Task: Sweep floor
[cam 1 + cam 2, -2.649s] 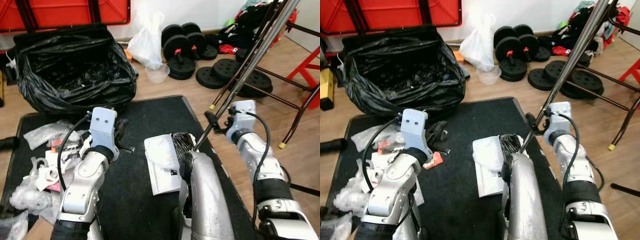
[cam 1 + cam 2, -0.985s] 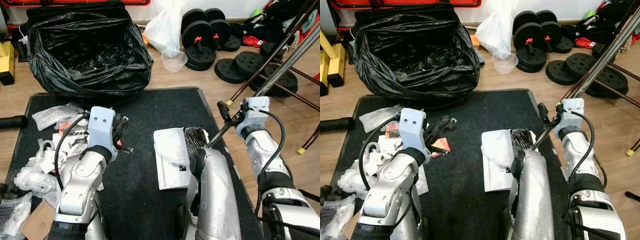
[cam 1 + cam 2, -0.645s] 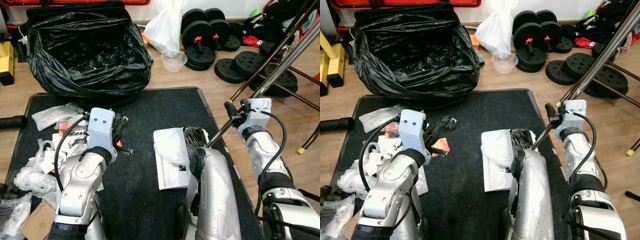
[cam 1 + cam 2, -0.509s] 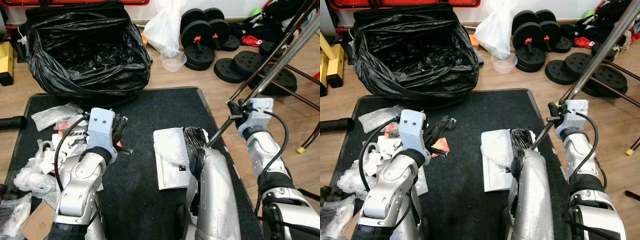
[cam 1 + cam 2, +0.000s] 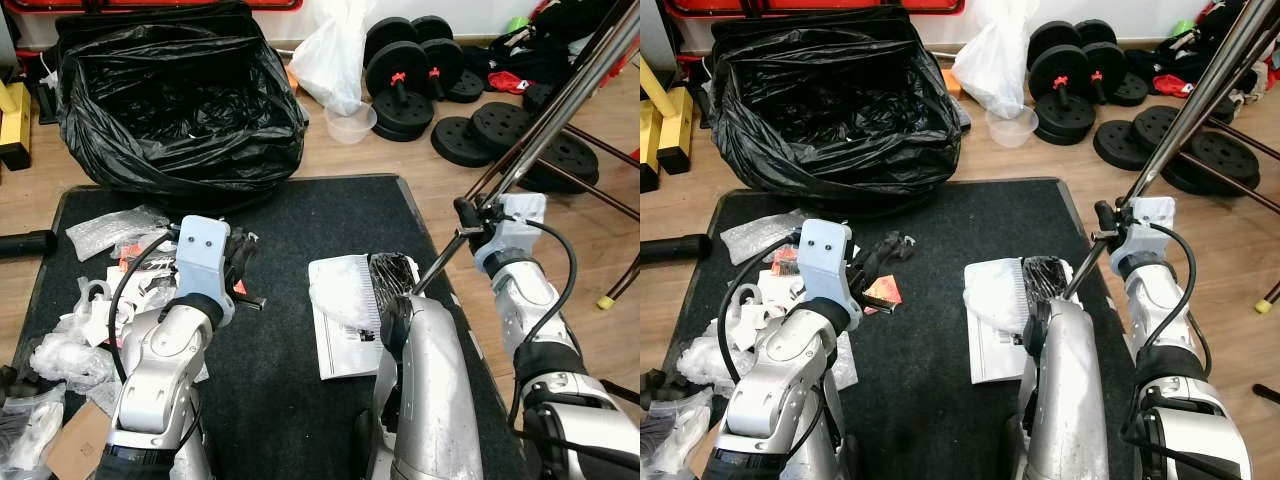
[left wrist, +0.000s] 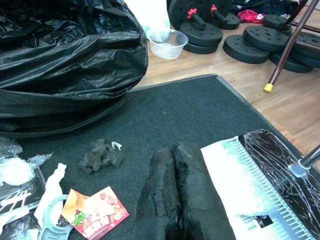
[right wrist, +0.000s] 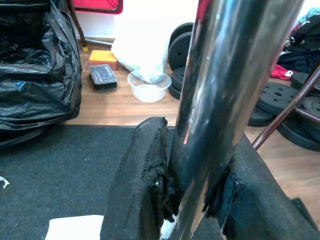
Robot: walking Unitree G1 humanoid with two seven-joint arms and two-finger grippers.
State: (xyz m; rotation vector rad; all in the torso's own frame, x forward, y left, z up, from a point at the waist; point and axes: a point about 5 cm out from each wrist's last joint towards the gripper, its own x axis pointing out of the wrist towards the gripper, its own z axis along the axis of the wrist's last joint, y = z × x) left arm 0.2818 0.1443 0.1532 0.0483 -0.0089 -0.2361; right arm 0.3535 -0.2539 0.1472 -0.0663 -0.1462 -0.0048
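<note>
Silver arms [image 5: 160,370], black cables, black fabric-covered fingers [image 6: 170,200]

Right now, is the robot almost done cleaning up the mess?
Not yet. The right gripper grips the broom pole, whose head rests on white paper on the black mat. The left gripper is shut and empty. Wrappers litter the mat's left side, and the black bag waits open.

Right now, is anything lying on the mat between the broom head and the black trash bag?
Nothing visible does. The mat from the broom head to the bag is bare; the scraps lie off to the left. The right claw grips the pole.
</note>
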